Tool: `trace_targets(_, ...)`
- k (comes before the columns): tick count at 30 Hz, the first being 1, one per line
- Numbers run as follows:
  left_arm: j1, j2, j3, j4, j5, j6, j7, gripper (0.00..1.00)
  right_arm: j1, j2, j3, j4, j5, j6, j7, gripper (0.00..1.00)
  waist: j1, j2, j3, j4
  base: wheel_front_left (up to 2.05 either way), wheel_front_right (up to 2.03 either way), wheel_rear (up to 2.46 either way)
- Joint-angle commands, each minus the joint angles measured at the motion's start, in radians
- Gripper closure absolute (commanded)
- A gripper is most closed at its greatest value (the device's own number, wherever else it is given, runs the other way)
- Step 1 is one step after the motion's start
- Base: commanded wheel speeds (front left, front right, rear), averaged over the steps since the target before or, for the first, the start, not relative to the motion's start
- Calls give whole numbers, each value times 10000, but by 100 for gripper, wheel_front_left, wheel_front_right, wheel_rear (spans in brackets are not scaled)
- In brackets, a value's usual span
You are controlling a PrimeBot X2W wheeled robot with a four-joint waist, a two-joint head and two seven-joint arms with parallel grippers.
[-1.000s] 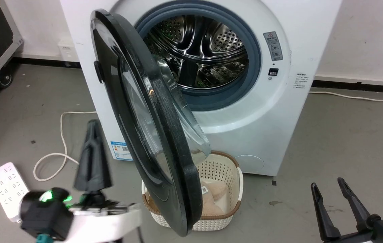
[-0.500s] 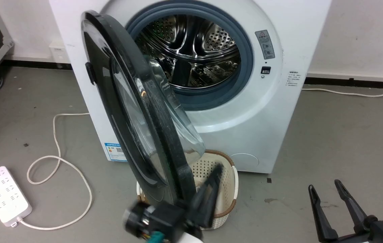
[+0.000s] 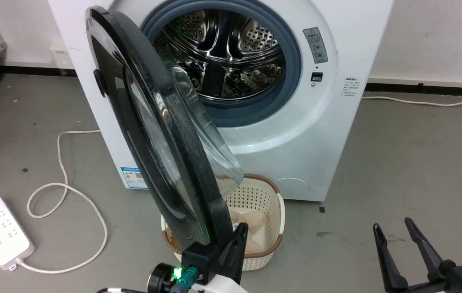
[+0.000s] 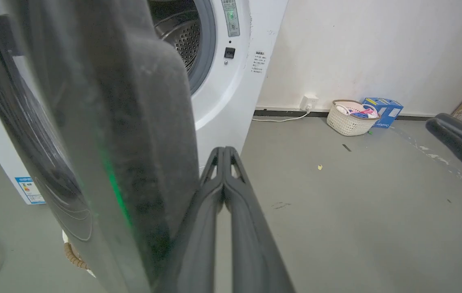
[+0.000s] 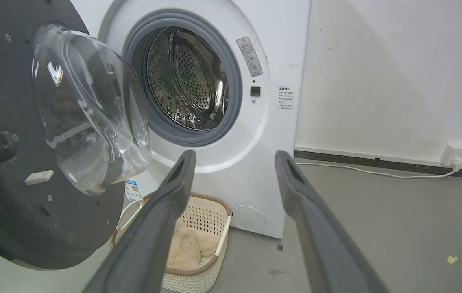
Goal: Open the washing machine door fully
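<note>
Left pincer (image 4: 223,160): pressed together, nothing held. It sits at the lower rim of the washing machine door (image 3: 153,122), on the rim's machine-facing side. Contact looks likely in the left wrist view, but the close blur prevents certainty. Door stands partly open, swung out from the washing machine (image 3: 296,134) and nearly edge-on to the head view, glass window (image 5: 88,110) bulging toward the machine. Right pincer (image 3: 393,226): spread, empty, well apart from the door. Basket (image 3: 273,211) on the floor (image 3: 397,162) under the door.
</note>
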Motion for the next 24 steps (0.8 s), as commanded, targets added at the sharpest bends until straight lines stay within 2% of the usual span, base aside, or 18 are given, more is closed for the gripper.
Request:
trace_targets(1,-199,46,63,105,-34,5,-81,100,-132,28,-25,11,5,-9,-59,0,-1,-1,5,73,0,0,0)
trace_targets(10,52,427,153,305,-175,-71,-102,100,8,174,-72,125,27,-9,-59,0,-1,-1,-228,946,0,0,0)
trace_targets(18,596,1047,510,-319,-237,256,170,100,85,262,-52,236,27,-9,-69,0,-1,-1,-288,2074,0,0,0)
trace_targets(24,762,1653,1242,-725,-420,630,459,100,12,304,99,282,-17,-9,-73,0,-1,-1,-96,2613,0,0,0)
